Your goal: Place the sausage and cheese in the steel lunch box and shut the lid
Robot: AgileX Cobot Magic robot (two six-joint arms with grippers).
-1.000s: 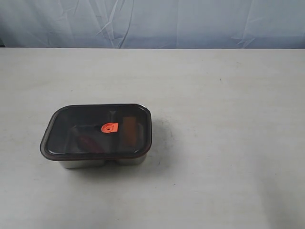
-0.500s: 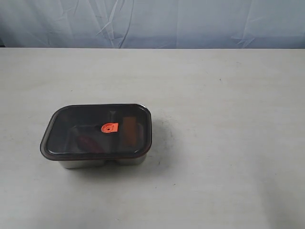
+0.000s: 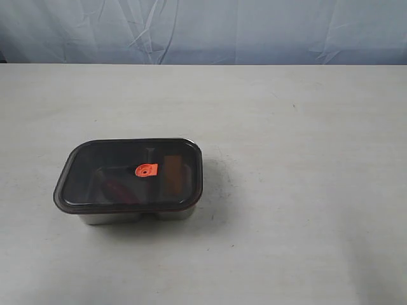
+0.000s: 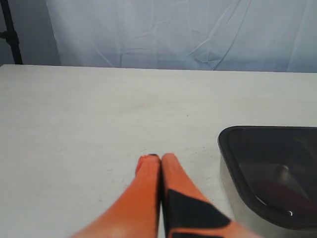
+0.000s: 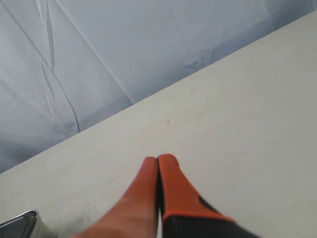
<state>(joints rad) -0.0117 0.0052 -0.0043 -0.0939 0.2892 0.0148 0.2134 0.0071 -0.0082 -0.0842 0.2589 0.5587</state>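
Observation:
The steel lunch box stands on the table, left of the middle, with the dark translucent lid seated flat on it and its orange valve tab at the centre. Through the lid the red sausage shows dimly in the left compartment and the orange cheese in the right one. Neither arm appears in the exterior view. My left gripper is shut and empty above the table, beside the lidded box. My right gripper is shut with nothing in it, over bare table; a corner of the box shows.
A pale table carries the box. A wrinkled blue-grey cloth backdrop hangs behind its far edge. A dark stand stands by the backdrop in the left wrist view.

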